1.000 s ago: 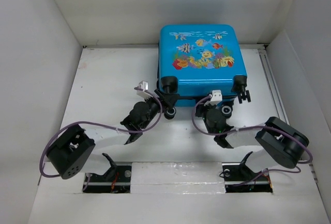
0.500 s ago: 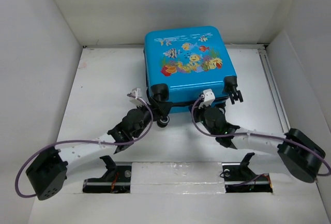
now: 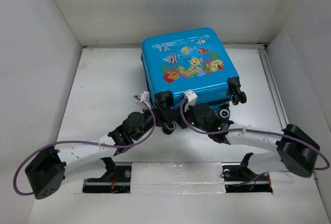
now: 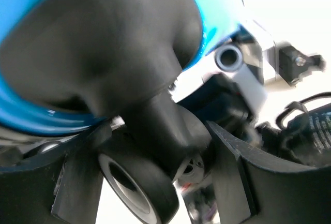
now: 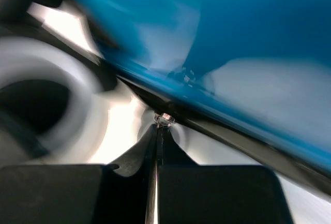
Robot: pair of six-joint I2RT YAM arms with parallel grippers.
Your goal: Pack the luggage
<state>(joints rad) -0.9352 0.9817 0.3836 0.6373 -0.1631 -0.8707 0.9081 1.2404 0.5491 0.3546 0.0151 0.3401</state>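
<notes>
The luggage (image 3: 186,63) is a closed bright blue suitcase lying fish face up at the back middle of the table, its wheels toward me. My left gripper (image 3: 161,122) is at its near left corner. In the left wrist view (image 4: 155,177) the fingers (image 4: 232,182) sit on either side of a black-and-white wheel (image 4: 139,188) under the blue shell (image 4: 20,110). My right gripper (image 3: 194,106) is at the near edge seam. In the right wrist view (image 5: 159,125) it is shut, with a small metal zipper pull (image 5: 164,117) at its tips below the blue shell (image 5: 232,38).
White walls (image 3: 46,53) enclose the table on the left, back and right. The suitcase's right wheels (image 3: 238,97) stick out toward the right side. Purple cables (image 3: 67,144) loop from both arms over the near table.
The luggage has slid left and turned, its near edge now swung toward the left. The right gripper moved left with it, and the right arm has stretched out toward the middle.
</notes>
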